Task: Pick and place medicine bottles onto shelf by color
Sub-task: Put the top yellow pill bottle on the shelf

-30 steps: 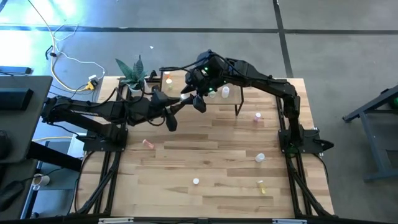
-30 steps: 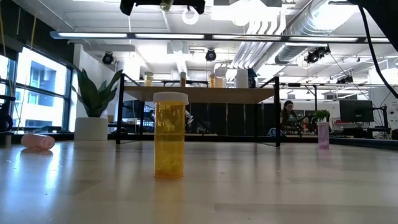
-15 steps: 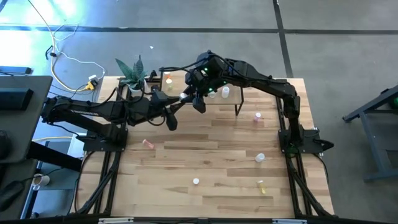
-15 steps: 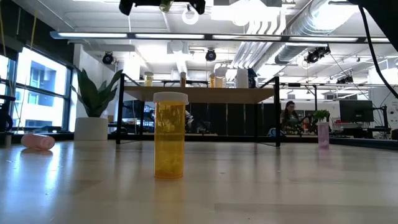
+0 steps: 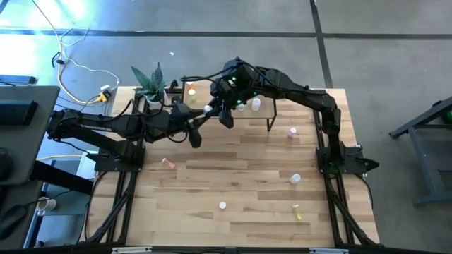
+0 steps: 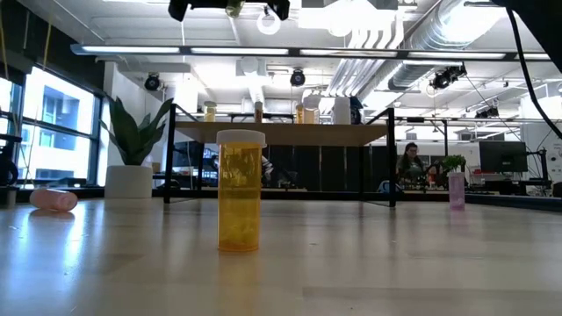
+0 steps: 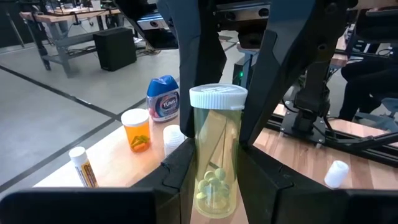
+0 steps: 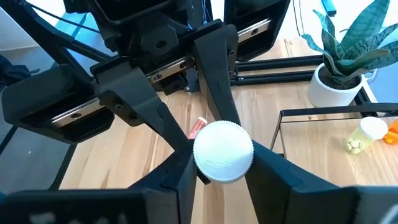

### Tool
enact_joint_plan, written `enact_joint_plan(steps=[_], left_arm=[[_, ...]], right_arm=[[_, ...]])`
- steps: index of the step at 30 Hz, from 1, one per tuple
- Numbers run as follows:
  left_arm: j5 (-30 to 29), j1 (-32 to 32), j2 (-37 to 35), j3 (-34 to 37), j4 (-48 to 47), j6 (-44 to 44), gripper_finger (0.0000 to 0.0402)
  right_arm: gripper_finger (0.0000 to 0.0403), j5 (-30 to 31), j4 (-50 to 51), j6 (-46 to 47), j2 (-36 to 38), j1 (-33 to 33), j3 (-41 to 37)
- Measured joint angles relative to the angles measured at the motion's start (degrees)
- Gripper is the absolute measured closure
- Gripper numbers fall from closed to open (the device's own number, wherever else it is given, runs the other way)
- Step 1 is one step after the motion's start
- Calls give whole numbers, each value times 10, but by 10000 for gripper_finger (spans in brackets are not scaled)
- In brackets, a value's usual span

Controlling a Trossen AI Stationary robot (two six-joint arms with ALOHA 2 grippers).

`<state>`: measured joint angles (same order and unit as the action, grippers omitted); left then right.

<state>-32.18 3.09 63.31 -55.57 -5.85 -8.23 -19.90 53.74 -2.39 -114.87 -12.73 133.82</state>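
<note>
The left gripper [image 7: 217, 180] clamps one yellow bottle [image 7: 217, 152] (white-capped), the right gripper part open around its cap.

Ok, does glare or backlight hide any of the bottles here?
High view: glare only on the floor, off the table. Low view: a bright window and ceiling lights sit behind, yet the yellow bottle reads clearly. Left wrist view: the clear bottle is evenly lit, pills visible.
</note>
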Motion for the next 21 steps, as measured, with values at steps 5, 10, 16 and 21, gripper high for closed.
enact_joint_plan(steps=[5,10,16,21], left_arm=[[0,0,0,0,0,-1,312],[0,0,0,0,-1,-1,312],[0,0,0,0,-1,-1,312],[0,0,0,0,-4,-1,312]], right_arm=[[276,0,0,0,0,0,0],[257,0,-1,0,0,0,0],[225,0,-1,0,0,0,0],[212,0,-1,0,0,0,0]])
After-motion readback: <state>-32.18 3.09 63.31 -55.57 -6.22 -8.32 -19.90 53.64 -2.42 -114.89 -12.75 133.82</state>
